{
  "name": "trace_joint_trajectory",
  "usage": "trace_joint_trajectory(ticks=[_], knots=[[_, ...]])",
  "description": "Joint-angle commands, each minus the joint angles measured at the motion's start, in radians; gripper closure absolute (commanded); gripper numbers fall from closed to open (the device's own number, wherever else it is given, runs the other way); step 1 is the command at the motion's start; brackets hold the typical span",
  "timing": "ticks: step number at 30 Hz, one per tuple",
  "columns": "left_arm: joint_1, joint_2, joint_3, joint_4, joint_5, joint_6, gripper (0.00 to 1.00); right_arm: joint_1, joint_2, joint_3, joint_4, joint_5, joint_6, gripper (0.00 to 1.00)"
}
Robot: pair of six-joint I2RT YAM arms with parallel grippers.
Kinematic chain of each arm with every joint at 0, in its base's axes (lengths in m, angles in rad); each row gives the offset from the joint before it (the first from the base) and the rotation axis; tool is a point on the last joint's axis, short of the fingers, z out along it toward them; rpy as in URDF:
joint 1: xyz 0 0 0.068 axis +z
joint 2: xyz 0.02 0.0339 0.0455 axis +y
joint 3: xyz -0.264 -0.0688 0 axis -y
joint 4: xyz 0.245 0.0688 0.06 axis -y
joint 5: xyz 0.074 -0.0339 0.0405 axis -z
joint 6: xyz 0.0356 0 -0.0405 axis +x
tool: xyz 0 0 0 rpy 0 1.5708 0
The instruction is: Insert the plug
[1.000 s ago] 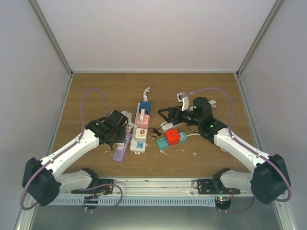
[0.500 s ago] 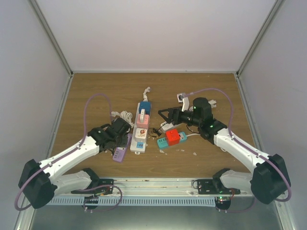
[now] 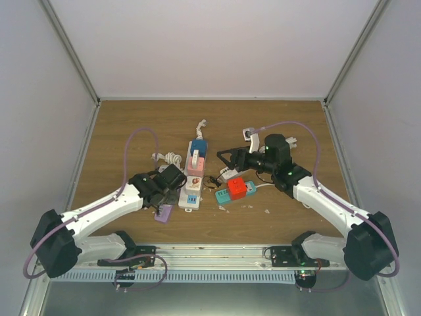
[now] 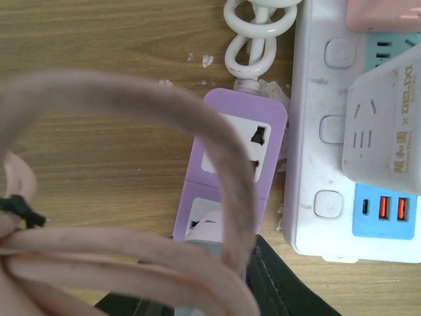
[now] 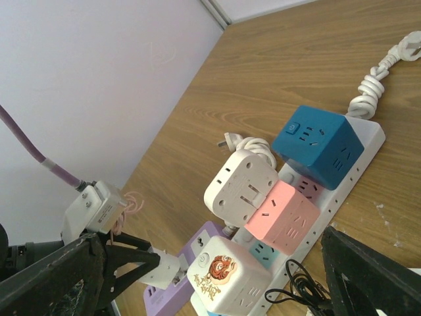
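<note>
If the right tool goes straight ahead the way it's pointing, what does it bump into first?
Most likely the pink cube adapter plugged into the white power strip. The right tool is open and aims left at it, though depth is hard to judge.

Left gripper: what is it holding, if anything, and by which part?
The left gripper pinches a white plug by its body, at the purple strip.

White pwr strip (image 4: pixel 322 164) on wood table (image 3: pixel 131 125) carries blue cube (image 5: pixel 319 155), pink cube (image 5: pixel 283 217) w/ white adapter (image 5: pixel 240 184) against it & cartoon-print cube (image 5: pixel 227 273); teal strip (image 3: pixel 223 195) w/ red cube (image 3: pixel 237 188) lies near, to its right.
</note>
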Motion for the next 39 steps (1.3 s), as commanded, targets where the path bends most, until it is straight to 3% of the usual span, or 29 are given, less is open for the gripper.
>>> trace_joint_trajectory(ticks=[1,5,18,23,29,34,39], knots=[[-0.027,0.025,0.005,0.011,-0.075,-0.025,1.00,-0.010,-0.004,-0.012,0.016,0.007,-0.004,0.10],[-0.047,0.026,-0.049,0.108,-0.073,0.002,1.00,-0.009,-0.004,-0.011,0.014,0.005,-0.005,0.10],[-0.125,0.009,-0.087,0.079,-0.056,-0.090,1.00,-0.010,-0.001,-0.013,0.014,0.006,-0.007,0.09],[-0.225,0.057,-0.076,0.015,-0.157,-0.205,1.00,-0.010,-0.001,-0.013,0.007,0.007,-0.011,0.09],[-0.291,0.216,0.012,-0.175,-0.276,-0.377,1.00,-0.010,0.005,-0.009,0.009,0.005,-0.008,0.09],[-0.314,0.240,0.032,-0.154,-0.283,-0.377,0.99,-0.010,0.007,-0.007,0.007,0.003,-0.008,0.09],[-0.315,0.201,-0.033,-0.128,-0.260,-0.443,0.83,-0.009,0.006,-0.008,0.003,0.006,-0.008,0.09]])
